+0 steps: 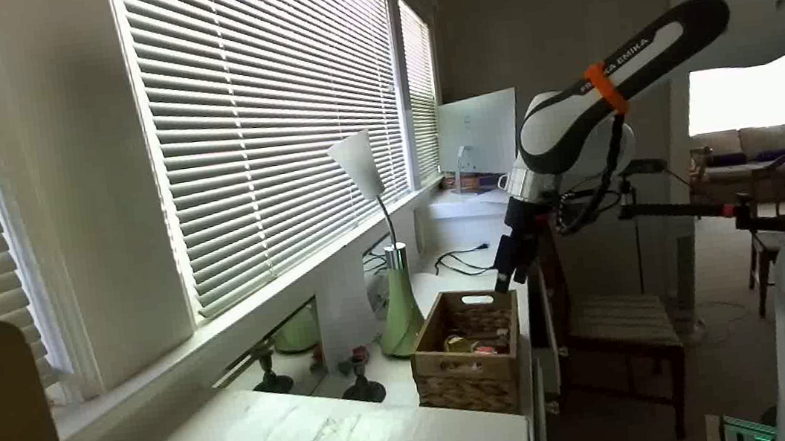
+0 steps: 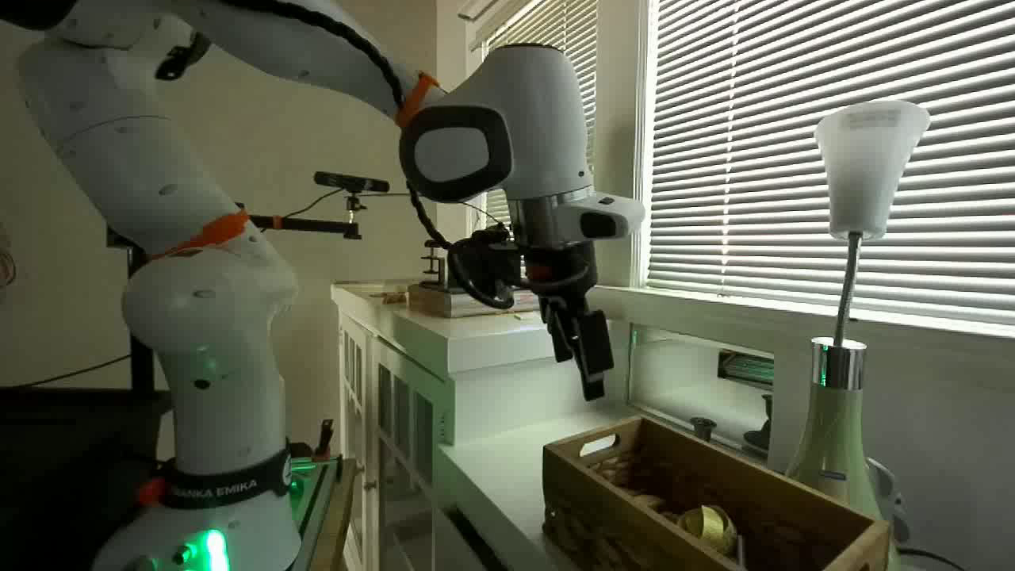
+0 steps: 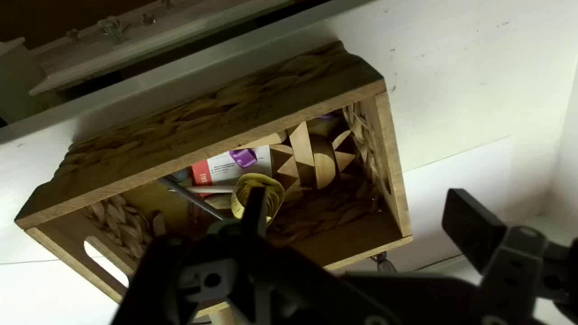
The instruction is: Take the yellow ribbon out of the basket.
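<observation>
The yellow ribbon lies coiled in a loose roll in the basket, seen in both exterior views (image 1: 457, 345) (image 2: 708, 526). In the wrist view the yellow ribbon (image 3: 274, 192) is partly hidden behind a gripper finger. The brown woven basket (image 1: 467, 389) has wooden rims and handle holes; it also shows in the exterior view (image 2: 603, 507) and the wrist view (image 3: 203, 122). My gripper (image 1: 511, 282) is above the basket's far end, apart from it; it also shows in the exterior view (image 2: 579, 374). In the wrist view the gripper (image 3: 358, 207) has its fingers wide apart with nothing between them.
In the basket, around the ribbon, lie wooden pieces (image 3: 311, 158), a white and red card (image 3: 226, 167), a purple piece (image 3: 244, 157) and a dark pen (image 3: 192, 196). A green lamp (image 1: 401, 309) stands close beside the basket. A dark candlestick (image 1: 363, 387) and a black cable (image 1: 461, 264) are nearby.
</observation>
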Available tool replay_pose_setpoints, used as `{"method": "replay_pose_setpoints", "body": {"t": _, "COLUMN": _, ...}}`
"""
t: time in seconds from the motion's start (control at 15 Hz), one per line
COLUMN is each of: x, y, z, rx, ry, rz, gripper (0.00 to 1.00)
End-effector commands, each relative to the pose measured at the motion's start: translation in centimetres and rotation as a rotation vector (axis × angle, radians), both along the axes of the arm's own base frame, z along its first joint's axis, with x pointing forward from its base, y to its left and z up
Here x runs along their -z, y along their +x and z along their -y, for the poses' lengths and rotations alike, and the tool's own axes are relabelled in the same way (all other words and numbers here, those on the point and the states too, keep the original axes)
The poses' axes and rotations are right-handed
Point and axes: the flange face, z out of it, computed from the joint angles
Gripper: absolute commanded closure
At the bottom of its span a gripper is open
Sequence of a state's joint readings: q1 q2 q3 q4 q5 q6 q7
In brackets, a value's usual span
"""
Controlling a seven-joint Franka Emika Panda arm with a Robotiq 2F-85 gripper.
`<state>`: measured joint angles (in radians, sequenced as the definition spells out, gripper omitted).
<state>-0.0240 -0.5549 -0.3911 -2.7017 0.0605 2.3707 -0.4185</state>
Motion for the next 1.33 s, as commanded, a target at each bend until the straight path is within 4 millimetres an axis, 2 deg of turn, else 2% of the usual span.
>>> {"method": "replay_pose_setpoints", "body": {"t": 0.0, "x": 0.0, "y": 0.0, "z": 0.0, "rx": 0.0, "ry": 0.0, "rz": -0.001, "gripper": 0.0}}
{"method": "replay_pose_setpoints", "body": {"t": 0.27, "x": 0.0, "y": 0.0, "z": 0.0, "rx": 0.0, "ry": 0.0, "rz": -0.001, "gripper": 0.0}}
{"method": "replay_pose_setpoints", "body": {"t": 0.53, "x": -0.1, "y": 3.2, "z": 2.0, "rx": -0.016, "ry": -0.196, "rz": 0.022, "gripper": 0.0}}
{"method": "replay_pose_setpoints", "body": {"t": 0.73, "x": 0.9, "y": 5.7, "z": 2.8, "rx": -0.052, "ry": -0.348, "rz": 0.027, "gripper": 0.0}}
{"method": "replay_pose_setpoints", "body": {"t": 0.87, "x": 2.2, "y": 7.4, "z": 2.5, "rx": -0.112, "ry": -0.421, "rz": 0.022, "gripper": 0.0}}
{"method": "replay_pose_setpoints", "body": {"t": 1.07, "x": 4.0, "y": 10.0, "z": 0.9, "rx": -0.211, "ry": -0.474, "rz": 0.037, "gripper": 0.0}}
{"method": "replay_pose_setpoints", "body": {"t": 1.27, "x": 6.1, "y": 12.0, "z": -0.7, "rx": -0.287, "ry": -0.446, "rz": 0.031, "gripper": 0.0}}
